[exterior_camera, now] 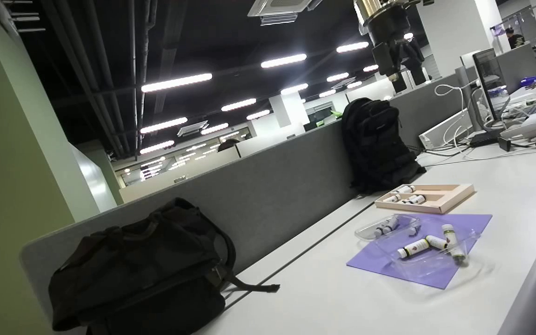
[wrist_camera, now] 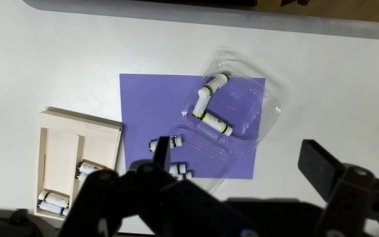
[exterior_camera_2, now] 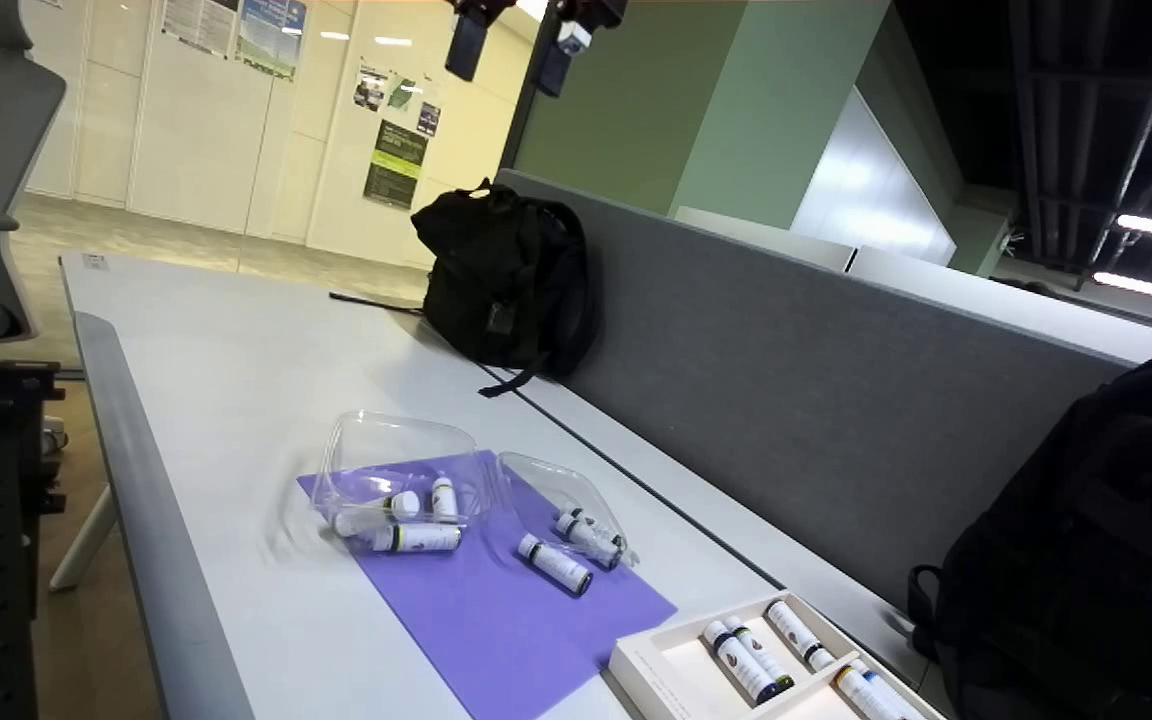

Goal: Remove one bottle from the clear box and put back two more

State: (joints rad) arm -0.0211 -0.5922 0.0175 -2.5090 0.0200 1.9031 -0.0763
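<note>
the clear box sits on the purple mat, two corners reaching past its edge over the white table. three bottles lie inside it in a zigzag. just beside it, two bottles lie in a shallow clear lid; whether another bottle close by is inside too, i cannot tell. more bottles lie in a pale divided tray near the mat. in both exterior views the gripper hangs well above the table, its fingers spread apart and released; in the wrist view one of them partly hides a bottle.
</note>
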